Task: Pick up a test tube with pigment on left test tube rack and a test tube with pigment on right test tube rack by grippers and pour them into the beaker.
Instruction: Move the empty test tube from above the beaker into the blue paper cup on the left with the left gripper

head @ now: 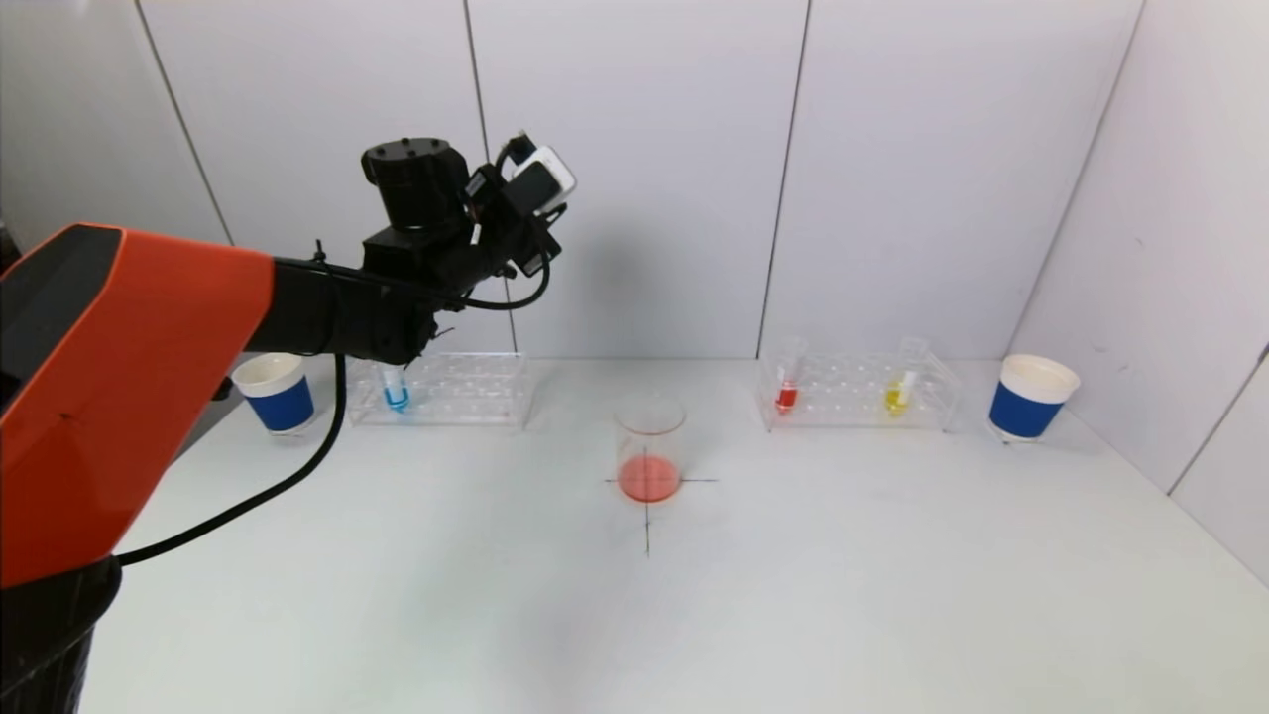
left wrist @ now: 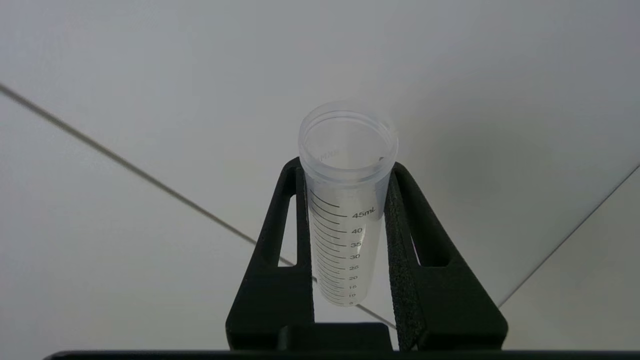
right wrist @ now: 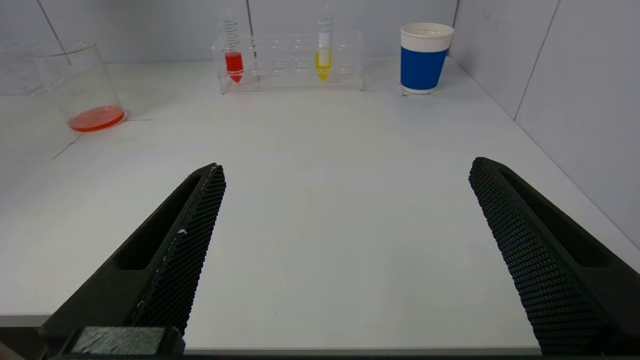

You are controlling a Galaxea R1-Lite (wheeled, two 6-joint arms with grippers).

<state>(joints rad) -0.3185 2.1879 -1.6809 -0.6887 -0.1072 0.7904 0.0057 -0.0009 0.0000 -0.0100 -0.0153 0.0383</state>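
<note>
The left gripper (left wrist: 347,210) clamps an emptied clear graduated test tube (left wrist: 345,200), red pigment already in the glass beaker (head: 649,446) below; the wide-open right gripper (right wrist: 345,250) has fetched nothing.

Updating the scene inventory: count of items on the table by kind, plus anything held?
Test tubes: 4, blue, red and yellow in racks, an empty one held in the left claw
Tube racks: 2, left, right
Beaker: 1, red liquid inside
Paper cups: 2, left, right
Total: 9
</note>
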